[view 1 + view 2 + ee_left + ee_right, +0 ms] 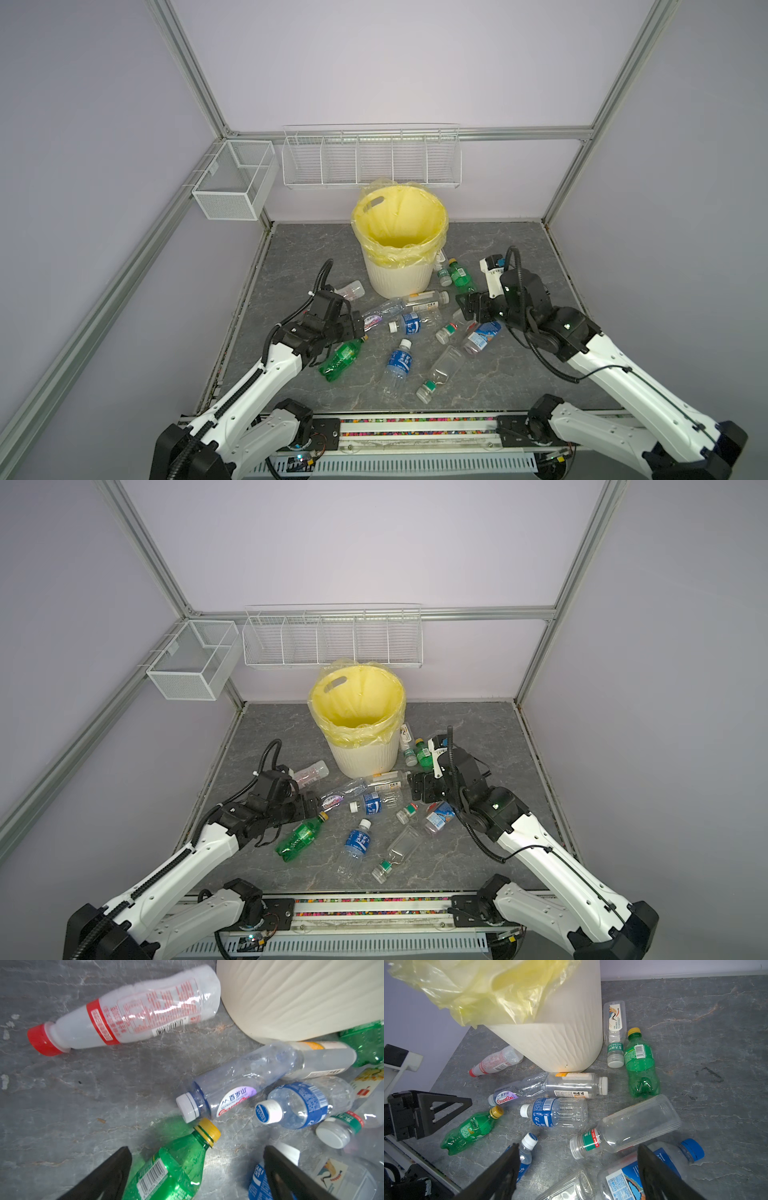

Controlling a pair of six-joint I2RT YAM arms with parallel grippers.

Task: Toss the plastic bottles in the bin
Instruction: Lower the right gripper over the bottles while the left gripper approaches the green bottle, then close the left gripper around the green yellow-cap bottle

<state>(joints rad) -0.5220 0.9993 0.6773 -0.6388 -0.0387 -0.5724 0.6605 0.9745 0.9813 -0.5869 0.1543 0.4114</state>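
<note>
The cream ribbed bin (399, 282) with a yellow bag stands at the back middle of the grey floor. Several plastic bottles lie around its front. My left gripper (360, 329) is open just above the neck of a green bottle (172, 1167) with a yellow cap; its fingers (116, 1169) touch nothing. A red-capped bottle (135, 1014) lies beyond it, by the bin (301, 997). My right gripper (463, 305) hangs open over the right cluster. A clear bottle (629, 1128) with a green neck band and a blue-capped bottle (675, 1157) lie close below its tips (578, 1145).
White wire baskets (370, 160) hang on the back wall and a mesh basket (232, 183) on the left frame. A second green bottle (461, 276) lies right of the bin. Two blue-labelled bottles (399, 361) rest mid-floor. The arms' base rail (415, 428) runs along the front.
</note>
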